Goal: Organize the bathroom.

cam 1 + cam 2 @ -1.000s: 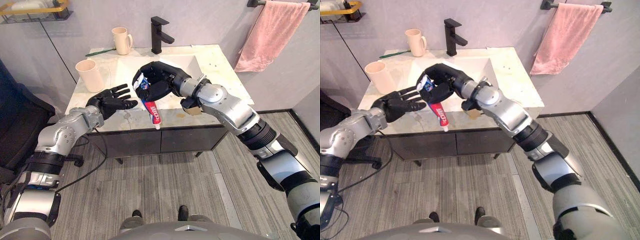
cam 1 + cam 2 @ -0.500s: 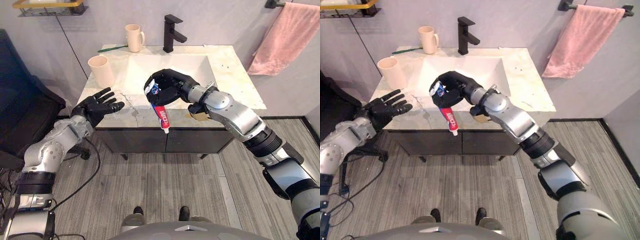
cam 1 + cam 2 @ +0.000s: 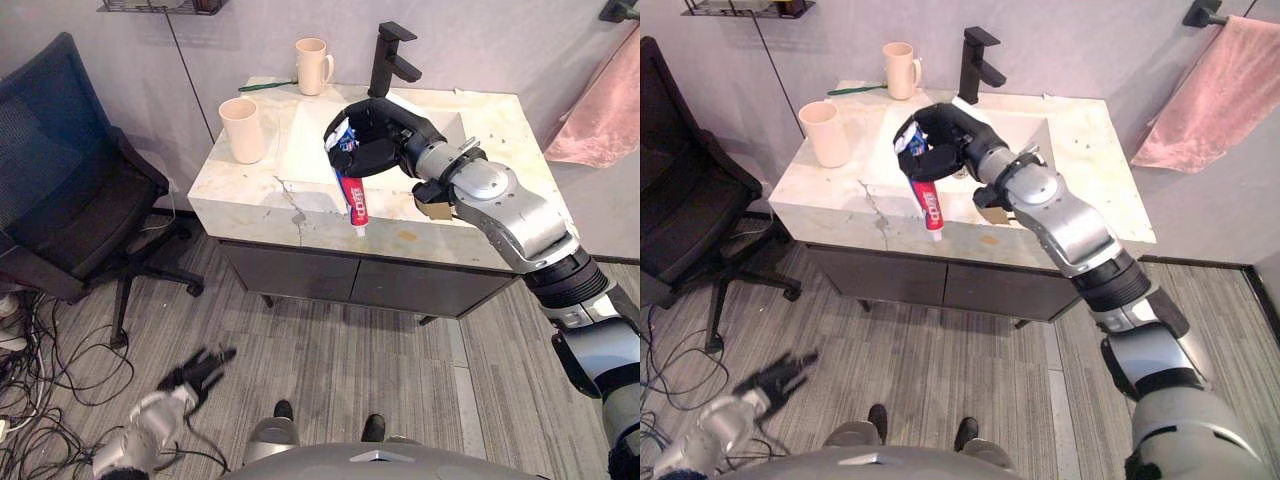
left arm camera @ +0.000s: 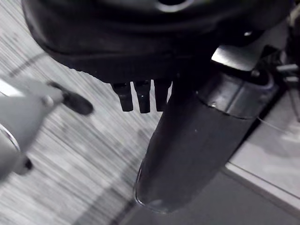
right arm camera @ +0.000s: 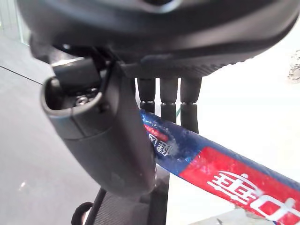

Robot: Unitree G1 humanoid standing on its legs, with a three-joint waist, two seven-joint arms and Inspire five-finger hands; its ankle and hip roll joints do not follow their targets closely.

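Note:
My right hand is shut on a red, white and blue toothpaste tube. It holds the tube by its blue end above the front of the white sink basin, the cap end hanging down. In the right wrist view the tube is pinched between thumb and fingers. My left hand hangs low near the floor, in front of the vanity's left end, its fingers straight and holding nothing. A beige cup stands on the counter's left part. A mug and a green toothbrush are at the back.
A black faucet stands behind the basin. A pink towel hangs on the wall to the right. A dark office chair stands left of the marble counter, with cables on the floor beside it.
My left arm has dropped from the counter's front edge down towards the floor. The right hand keeps its hold on the tube over the basin. The camera has turned left.

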